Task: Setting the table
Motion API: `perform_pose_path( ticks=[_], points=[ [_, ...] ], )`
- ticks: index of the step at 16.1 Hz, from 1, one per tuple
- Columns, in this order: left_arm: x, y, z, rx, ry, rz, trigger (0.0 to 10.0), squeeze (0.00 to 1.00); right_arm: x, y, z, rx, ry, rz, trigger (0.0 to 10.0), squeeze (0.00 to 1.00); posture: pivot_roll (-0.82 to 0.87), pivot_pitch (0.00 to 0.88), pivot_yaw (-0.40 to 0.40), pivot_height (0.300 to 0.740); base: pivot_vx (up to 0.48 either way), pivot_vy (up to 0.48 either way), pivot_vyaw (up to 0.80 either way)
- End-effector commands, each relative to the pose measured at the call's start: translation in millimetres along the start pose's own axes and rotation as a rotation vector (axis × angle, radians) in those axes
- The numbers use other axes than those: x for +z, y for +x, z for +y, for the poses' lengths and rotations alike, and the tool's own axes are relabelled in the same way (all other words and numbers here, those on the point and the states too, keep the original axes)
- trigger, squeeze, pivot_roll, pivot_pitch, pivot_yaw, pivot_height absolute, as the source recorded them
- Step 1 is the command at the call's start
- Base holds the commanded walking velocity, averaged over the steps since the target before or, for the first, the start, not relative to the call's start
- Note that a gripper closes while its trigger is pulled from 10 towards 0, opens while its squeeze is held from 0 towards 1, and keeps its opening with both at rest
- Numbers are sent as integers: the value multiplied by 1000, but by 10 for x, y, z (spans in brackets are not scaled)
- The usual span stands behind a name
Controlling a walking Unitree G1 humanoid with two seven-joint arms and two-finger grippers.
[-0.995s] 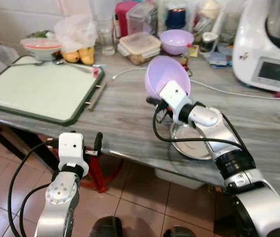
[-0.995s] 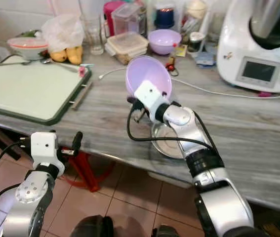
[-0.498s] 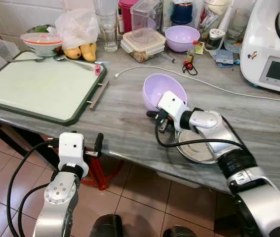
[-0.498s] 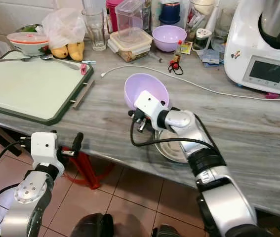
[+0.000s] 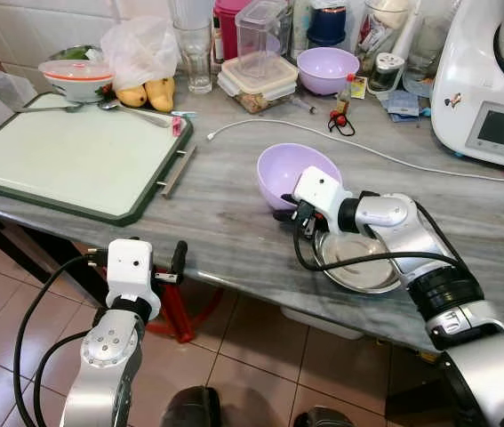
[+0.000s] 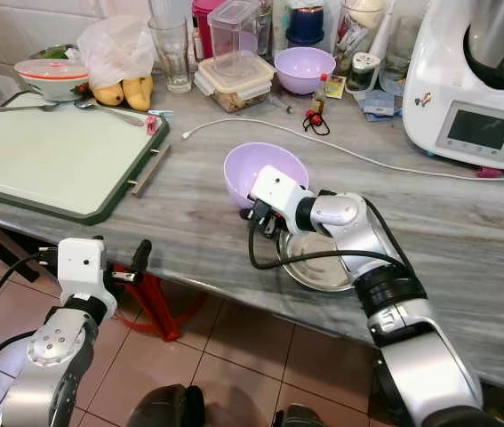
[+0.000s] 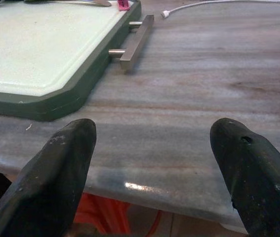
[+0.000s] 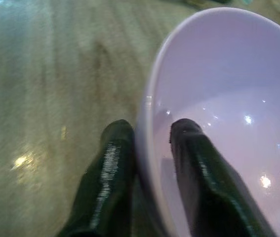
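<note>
Two silver metal arms, each with a white boxy wrist housing. Right arm [image 5: 412, 245] had black ribbed joint rings and a black cable looped beneath the forearm. Left arm [image 5: 109, 347] had a round silver joint cap with screws and black cables alongside. Gripper fingers [image 7: 60, 173] were long, matte black, scuffed.

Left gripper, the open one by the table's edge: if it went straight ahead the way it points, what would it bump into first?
Probably nothing soon. The left gripper points across the bare marble countertop. The green-rimmed tray lies to one side, its metal handle nearest that line. Further on lies the white cable, though depth is hard to judge.
</note>
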State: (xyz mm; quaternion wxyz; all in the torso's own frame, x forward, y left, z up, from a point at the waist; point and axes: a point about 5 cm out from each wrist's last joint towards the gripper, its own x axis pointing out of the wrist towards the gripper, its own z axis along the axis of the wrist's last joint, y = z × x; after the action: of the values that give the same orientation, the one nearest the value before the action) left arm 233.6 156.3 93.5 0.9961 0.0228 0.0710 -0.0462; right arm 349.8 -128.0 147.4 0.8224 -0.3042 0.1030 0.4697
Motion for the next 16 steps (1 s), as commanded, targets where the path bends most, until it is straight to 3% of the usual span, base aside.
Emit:
perform_pose_path(
  ticks=[1, 6, 11, 16],
  points=[
    [-18, 12, -14, -11, 4, 15, 10000, 0, 51, -23, 21, 36, -43, 5, 10000, 1000, 48, 89, 46, 740, 0, 0, 0],
    [-38, 20, -25, -10, 2, 24, 10000, 0, 149, -145, 66, 113, -72, 13, 10000, 1000, 37, 80, 41, 740, 0, 0, 0],
    [-58, 27, -50, -17, -3, 31, 10000, 0, 5, -267, 148, 175, -55, 105, 10000, 1000, 27, 80, 41, 740, 0, 0, 0],
    [-58, 49, -54, -15, -6, 28, 10000, 0, -38, -368, 66, 99, -78, 193, 10000, 1000, 20, 75, 38, 740, 0, 0, 0]
  ],
)
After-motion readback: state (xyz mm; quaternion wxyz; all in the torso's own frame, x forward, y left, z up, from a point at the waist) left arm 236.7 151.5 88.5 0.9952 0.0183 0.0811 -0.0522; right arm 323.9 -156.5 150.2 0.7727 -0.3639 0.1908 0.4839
